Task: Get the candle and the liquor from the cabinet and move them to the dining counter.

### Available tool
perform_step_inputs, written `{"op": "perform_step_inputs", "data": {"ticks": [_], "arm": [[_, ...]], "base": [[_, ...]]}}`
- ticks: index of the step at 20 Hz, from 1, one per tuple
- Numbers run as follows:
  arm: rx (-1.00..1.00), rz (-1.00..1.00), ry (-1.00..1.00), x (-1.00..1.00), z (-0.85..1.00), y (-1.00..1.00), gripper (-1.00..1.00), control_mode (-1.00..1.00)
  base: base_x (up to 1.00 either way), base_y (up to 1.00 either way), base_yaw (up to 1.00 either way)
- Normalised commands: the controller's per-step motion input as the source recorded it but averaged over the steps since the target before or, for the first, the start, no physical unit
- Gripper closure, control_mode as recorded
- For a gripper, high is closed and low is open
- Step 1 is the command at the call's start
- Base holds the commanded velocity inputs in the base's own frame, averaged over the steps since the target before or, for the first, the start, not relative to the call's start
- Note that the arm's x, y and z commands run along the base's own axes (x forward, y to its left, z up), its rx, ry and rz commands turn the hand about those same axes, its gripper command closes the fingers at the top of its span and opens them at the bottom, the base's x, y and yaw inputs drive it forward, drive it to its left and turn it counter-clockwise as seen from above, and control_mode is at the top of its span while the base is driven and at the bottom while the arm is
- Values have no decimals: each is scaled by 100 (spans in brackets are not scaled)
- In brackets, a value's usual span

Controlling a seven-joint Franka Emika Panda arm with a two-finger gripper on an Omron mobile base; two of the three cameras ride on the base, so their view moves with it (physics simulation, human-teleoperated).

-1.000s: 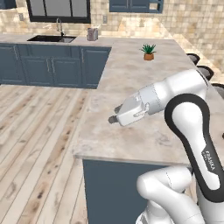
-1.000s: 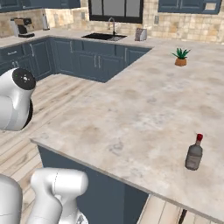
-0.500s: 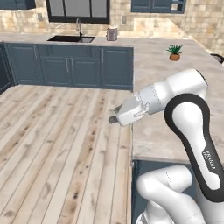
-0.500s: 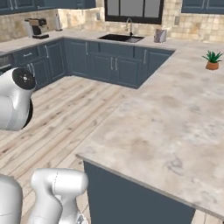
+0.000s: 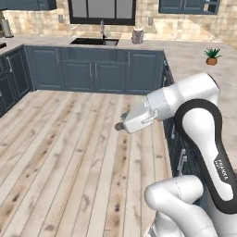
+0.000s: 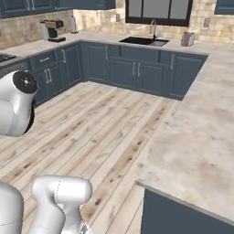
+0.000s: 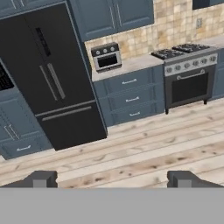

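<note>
Fingers [image 7: 40, 178] spread wide, nothing btwn them; gripper [image 5: 121, 126] hangs mid-air over the wood floor [image 5: 60, 157]. Hand view: black fridge [image 7: 48, 74], toaster oven [image 7: 106, 56], stove [image 7: 189, 74] w/ blue cabinet [image 7: 114, 15] doors above. Dining counter [image 6: 201, 141] to robot's right, w/ small potted plant [image 5: 212, 55] on top.

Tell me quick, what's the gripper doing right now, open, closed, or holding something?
Two-finger gripper: open, jaws spread wide, holding nothing.
</note>
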Motion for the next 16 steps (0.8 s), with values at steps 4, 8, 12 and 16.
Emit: {"op": "perform_step_inputs", "data": {"ticks": [4, 8, 12, 16], "arm": [[0, 0, 0, 0, 0, 0, -100, 100], [0, 0, 0, 0, 0, 0, -100, 100], [0, 0, 0, 0, 0, 0, -100, 100], [0, 0, 0, 0, 0, 0, -100, 100]], "base": [[0, 97, 2], [3, 87, 3], [56, 91, 0], [99, 79, 0]]}}
